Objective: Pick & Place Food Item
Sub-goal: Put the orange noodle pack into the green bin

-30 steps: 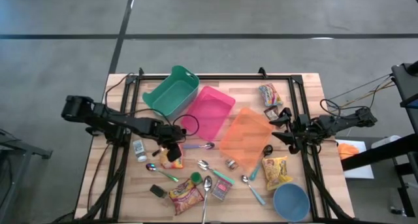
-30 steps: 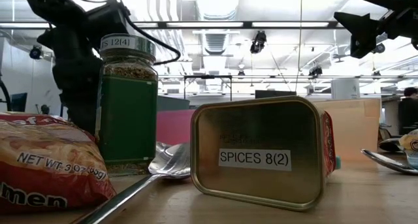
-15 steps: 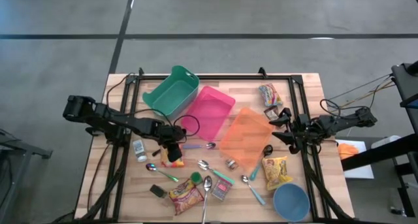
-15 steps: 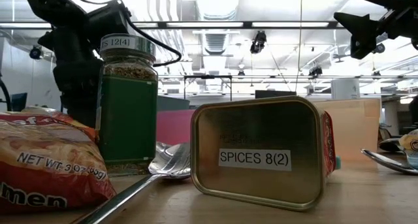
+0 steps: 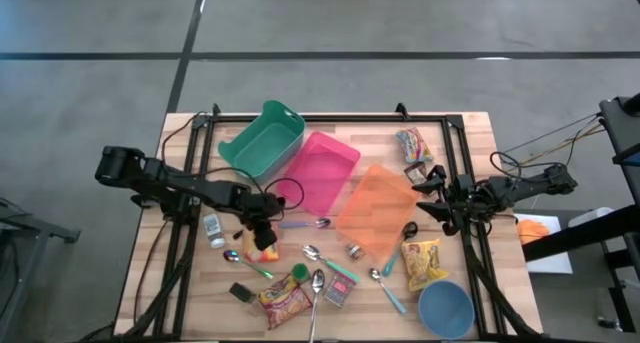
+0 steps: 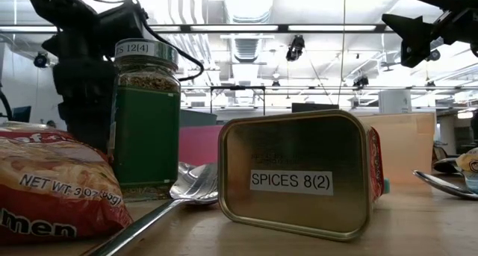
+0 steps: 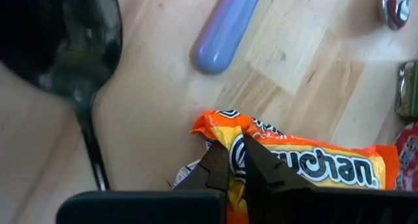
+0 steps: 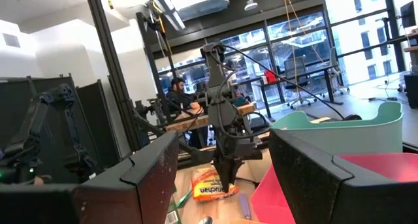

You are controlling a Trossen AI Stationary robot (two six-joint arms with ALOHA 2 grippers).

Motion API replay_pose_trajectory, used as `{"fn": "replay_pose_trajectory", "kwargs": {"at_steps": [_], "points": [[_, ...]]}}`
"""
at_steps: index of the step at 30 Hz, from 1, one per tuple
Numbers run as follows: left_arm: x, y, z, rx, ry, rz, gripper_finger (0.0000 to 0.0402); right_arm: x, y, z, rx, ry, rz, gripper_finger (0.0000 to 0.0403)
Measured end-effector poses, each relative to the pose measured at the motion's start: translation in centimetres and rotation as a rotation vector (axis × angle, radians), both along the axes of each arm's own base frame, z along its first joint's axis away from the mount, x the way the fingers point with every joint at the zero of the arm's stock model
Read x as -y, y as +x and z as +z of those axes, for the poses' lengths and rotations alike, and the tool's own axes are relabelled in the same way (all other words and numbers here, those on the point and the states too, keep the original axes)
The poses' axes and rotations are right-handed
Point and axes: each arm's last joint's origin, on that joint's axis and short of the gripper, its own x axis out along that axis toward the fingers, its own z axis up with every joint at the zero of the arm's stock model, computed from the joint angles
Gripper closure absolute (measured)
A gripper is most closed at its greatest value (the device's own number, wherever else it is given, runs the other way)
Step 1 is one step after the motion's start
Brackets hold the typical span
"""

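From above, the left claw (image 5: pixel 262 239) has just pinched shut on the orange noodle packet (image 5: pixel 265 251), which lies on the surface (image 5: pixel 190 303) directly beneath it; a second ago those fingers stood apart, so the grasp now looks made and lifting should come next. A purple-handled spoon (image 5: pixel 300 223) lies just beside the claw, another spoon (image 5: pixel 245 262) sits close on the near side, and the pink bin (image 5: pixel 322 171), teal bin (image 5: pixel 262 143) and orange bin (image 5: pixel 377 209) lie beyond. The right claw (image 5: pixel 432 196) waits open and empty beside the orange bin. In the low view, a spice jar (image 6: pixel 144 118) and a red ramen bag block sight of the packet. The left wrist view shows the fingertips (image 7: pixel 215 168) nipping the packet's crimped edge, a thin hold that may slip. The right wrist view shows the left claw down on the packet.
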Motion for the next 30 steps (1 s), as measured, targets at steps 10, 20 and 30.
{"fn": "replay_pose_trajectory", "kwargs": {"at_steps": [10, 20, 30], "points": [[-0.3, -0.8, 4.3, 0.051, 0.066, 0.029, 0.0391, 0.0, 0.0, 0.0, 0.0, 0.0, 0.0, 0.0168], [-0.5, -1.7, 7.5, 0.198, 0.092, 0.08, 0.0391, 0.0, 0.0, 0.0, 0.0, 0.0, 0.0, 0.0168], [-0.8, -2.7, 9.2, 0.3, 0.152, 0.125, 0.0391, 0.0, 0.0, 0.0, 0.0, 0.0, 0.0, 0.0168]]}}
